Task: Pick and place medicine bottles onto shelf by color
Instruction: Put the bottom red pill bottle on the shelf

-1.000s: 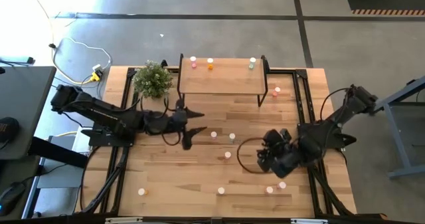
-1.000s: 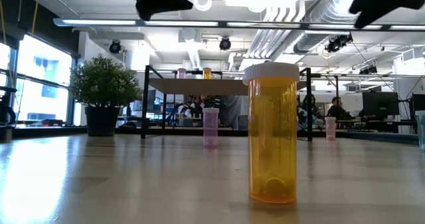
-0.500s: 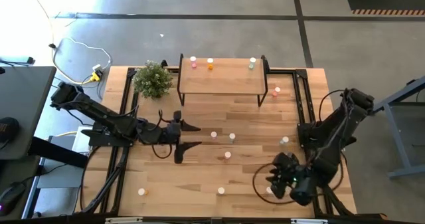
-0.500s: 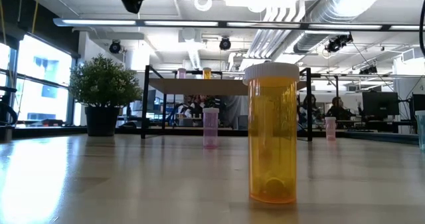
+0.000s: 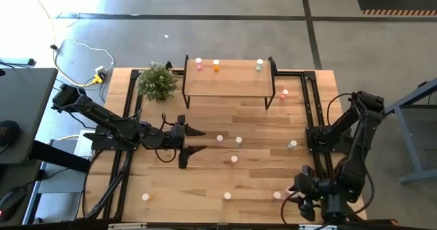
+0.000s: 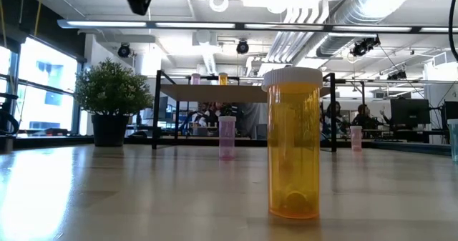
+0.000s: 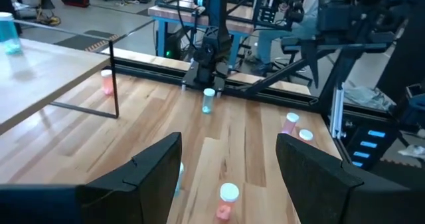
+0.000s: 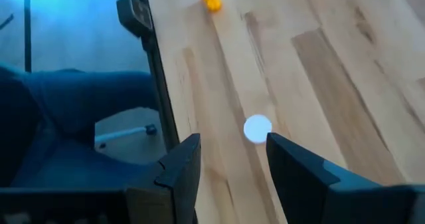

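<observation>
With three medicine bottles (image 5: pixel 216 65) already lined along the shelf (image 5: pixel 225 80), the right gripper (image 8: pixel 229 154) hangs part-open and empty over a white-capped bottle (image 8: pixel 257 128) far from the shelf, presumably lining up a grasp, while the left gripper (image 7: pixel 229 164) waits part-open nearer the shelf.

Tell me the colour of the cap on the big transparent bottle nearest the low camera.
White; the bottle itself is amber-orange. The low view shows it best.

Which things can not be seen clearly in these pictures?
- Bottles on the shelf, high view: too small to tell their colours surely.
- Right pincer, high view: partly hidden by its own arm near the table edge.
- Bottle between the right pincer's fingers, right wrist view: blurred; colour unclear.
</observation>
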You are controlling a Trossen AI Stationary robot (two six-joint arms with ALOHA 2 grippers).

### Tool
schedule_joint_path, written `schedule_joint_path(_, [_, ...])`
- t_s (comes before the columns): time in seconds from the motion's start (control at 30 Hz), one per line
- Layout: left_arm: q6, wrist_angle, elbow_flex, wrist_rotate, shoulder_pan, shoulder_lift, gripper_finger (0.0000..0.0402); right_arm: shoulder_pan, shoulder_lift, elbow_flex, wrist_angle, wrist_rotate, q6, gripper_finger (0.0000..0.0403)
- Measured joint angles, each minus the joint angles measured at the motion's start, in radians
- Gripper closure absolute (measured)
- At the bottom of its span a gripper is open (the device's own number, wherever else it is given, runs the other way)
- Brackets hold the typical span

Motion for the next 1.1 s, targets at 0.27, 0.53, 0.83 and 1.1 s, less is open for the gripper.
schedule_joint_path(0.27, [-0.012,0.0,0.0,-0.009,0.0,0.0,0.0165,-0.001,0.0,0.0,0.008,0.0,-0.133,0.024])
schedule_joint_path(0.53, [-0.041,0.001,0.0,-0.009,-0.024,0.0,0.0165,-0.001,0.115,0.0,0.035,0.003,-0.16,0.024])
schedule_joint_path(0.83, [-0.046,0.029,0.001,-0.018,-0.051,0.001,0.0165,-0.001,0.247,0.0,0.106,0.004,-0.202,0.024])
schedule_joint_path(1.1, [-0.045,0.029,0.001,-0.028,-0.053,0.001,0.0165,-0.013,0.273,0.0,0.113,0.051,-0.204,0.024])
